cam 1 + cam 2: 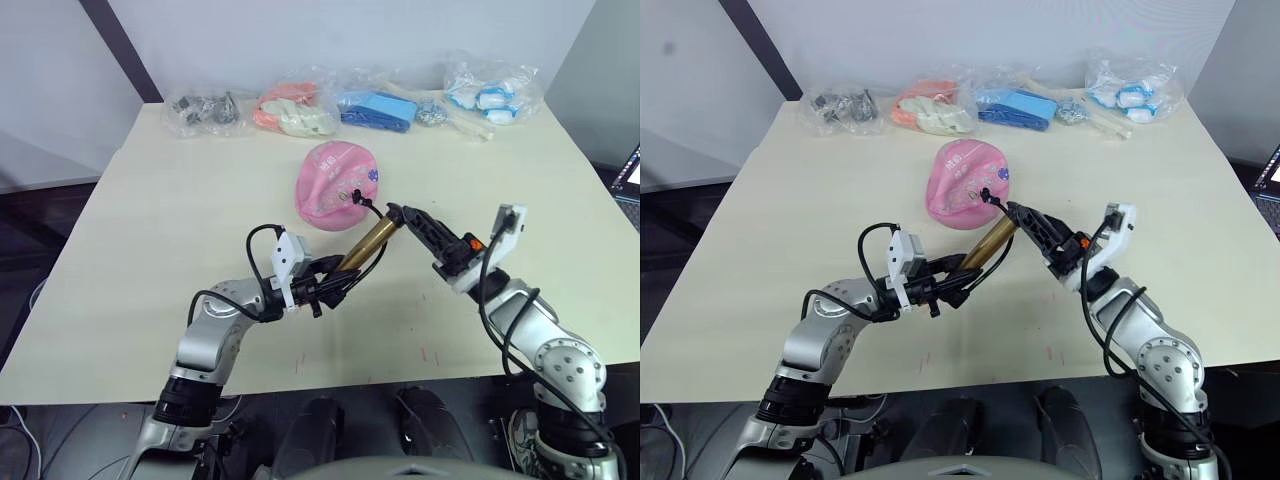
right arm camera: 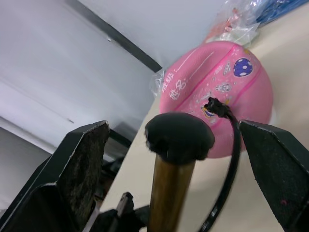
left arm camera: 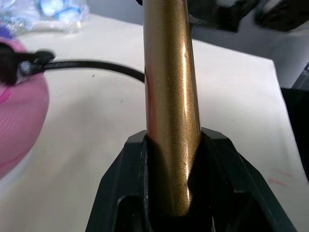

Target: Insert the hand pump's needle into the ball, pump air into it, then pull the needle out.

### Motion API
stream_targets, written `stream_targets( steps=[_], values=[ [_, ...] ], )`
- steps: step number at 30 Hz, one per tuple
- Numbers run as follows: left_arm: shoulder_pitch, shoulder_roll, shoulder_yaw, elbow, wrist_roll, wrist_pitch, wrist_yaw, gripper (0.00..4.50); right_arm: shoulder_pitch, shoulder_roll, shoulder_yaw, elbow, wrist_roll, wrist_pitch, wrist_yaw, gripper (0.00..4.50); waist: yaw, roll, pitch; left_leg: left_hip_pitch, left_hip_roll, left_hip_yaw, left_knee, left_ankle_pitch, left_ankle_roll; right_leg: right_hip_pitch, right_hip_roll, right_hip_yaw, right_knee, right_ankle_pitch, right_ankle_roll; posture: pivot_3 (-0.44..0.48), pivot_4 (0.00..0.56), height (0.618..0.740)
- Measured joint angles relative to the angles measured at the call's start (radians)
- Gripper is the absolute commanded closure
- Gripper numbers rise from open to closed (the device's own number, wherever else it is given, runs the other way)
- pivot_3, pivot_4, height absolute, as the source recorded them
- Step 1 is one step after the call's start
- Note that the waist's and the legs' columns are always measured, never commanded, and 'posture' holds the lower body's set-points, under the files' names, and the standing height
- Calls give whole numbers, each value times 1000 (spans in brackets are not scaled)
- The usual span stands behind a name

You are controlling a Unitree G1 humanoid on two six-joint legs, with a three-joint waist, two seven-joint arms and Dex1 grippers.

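Observation:
The pink ball point(image 1: 335, 185) lies dented at the middle of the table. The hand pump's gold barrel point(image 1: 368, 243) slants up toward my right gripper from my left gripper point(image 1: 335, 272), which is shut on the barrel's lower end point(image 3: 169, 96). The thin black hose point(image 1: 368, 205) curves from the pump to a black fitting point(image 2: 215, 105) resting against the ball point(image 2: 217, 82). The needle's pin is hidden there. My right gripper point(image 1: 405, 215) is open, with its fingers either side of the pump's black top cap point(image 2: 179, 133) and not touching it.
Several plastic bags line the far edge of the beige table point(image 1: 150, 220): grey hardware point(image 1: 203, 108), pink and white items point(image 1: 293, 108), blue items point(image 1: 378, 108), and blue-white items point(image 1: 492, 92). A screen's edge point(image 1: 630, 170) shows at the right.

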Motion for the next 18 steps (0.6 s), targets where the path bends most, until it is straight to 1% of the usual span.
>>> stream_targets(
  steps=[9,18],
  values=[
    [0,1,-10,0,-1,4,-6,3502,-47,14,17,32,-7,12,-10,0,-1,0,0,0,0,0,0,0,0,0,0,0,0,0,0,0,150,740],
    [0,1,-18,0,-6,10,-7,3502,-51,15,36,33,-31,13,-1,0,-1,0,0,0,0,0,0,0,0,0,0,0,0,0,0,0,150,740]
  ],
)
